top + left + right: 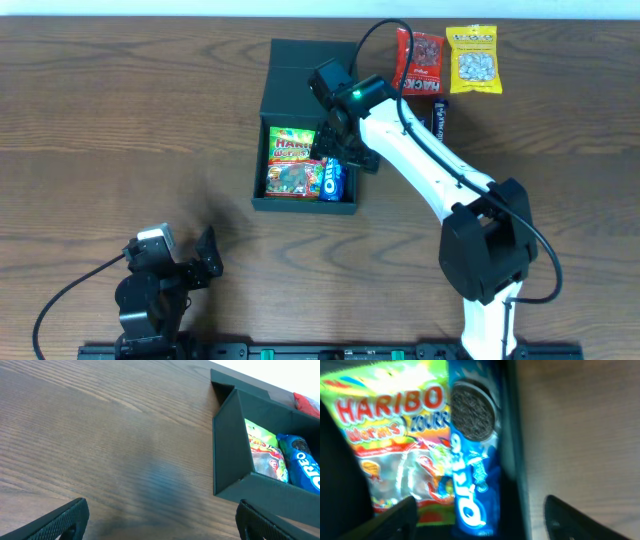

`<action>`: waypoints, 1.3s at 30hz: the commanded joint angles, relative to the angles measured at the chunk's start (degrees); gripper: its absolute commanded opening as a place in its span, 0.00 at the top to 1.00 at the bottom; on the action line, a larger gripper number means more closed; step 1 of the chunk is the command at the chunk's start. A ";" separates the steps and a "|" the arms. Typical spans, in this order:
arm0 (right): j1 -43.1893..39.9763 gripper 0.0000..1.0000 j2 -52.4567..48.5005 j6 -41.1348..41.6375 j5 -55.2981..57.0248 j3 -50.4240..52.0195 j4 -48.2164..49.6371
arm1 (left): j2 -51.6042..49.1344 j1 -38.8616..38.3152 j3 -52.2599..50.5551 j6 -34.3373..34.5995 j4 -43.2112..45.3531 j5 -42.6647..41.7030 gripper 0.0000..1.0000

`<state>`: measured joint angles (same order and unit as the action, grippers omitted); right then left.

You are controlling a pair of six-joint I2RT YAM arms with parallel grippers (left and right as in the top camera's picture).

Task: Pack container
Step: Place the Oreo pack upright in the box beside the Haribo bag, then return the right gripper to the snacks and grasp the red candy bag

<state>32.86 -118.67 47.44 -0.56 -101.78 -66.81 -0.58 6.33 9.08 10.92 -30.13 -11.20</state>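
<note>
Inside, the container (295, 85) holds a Haribo bag (292, 162) beside an Oreo pack (333, 178).

White right arm (420, 163), black joints (485, 245), green wrist light (353, 96), black cables (384, 24), black left arm (150, 295), left gripper (162, 512) with textured fingers (60, 520)

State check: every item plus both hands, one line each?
Box: open, lid flapped back.
Haribo bag: lying in box.
Oreo pack: in box, beside Haribo bag.
Red packet: on table, outside box.
Yellow packet: on table, outside box.
Left hand: open, empty.
Right hand: open, over Oreo pack.
</note>
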 commanded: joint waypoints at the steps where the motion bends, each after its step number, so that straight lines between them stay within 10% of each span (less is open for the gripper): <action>1: 0.15 0.17 0.33 -0.37 0.81 -1.01 -0.90 | 0.33 0.02 -0.79 -0.20 0.00 -0.22 0.05; 10: -5.25 0.08 5.44 -6.97 18.56 -3.23 1.68 | 0.33 0.02 -0.79 -0.20 0.00 -0.22 0.05; 21: -20.76 0.09 -0.17 -28.44 14.01 -3.21 31.54 | 0.33 0.02 -0.79 -0.20 0.00 -0.22 0.05; 39: -24.61 0.19 -18.40 -32.54 14.45 -3.21 53.51 | 0.33 0.02 -0.79 -0.20 0.00 -0.22 0.05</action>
<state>9.43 -136.38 15.66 12.82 -104.77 -13.67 -0.58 6.33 9.08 10.92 -30.11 -11.20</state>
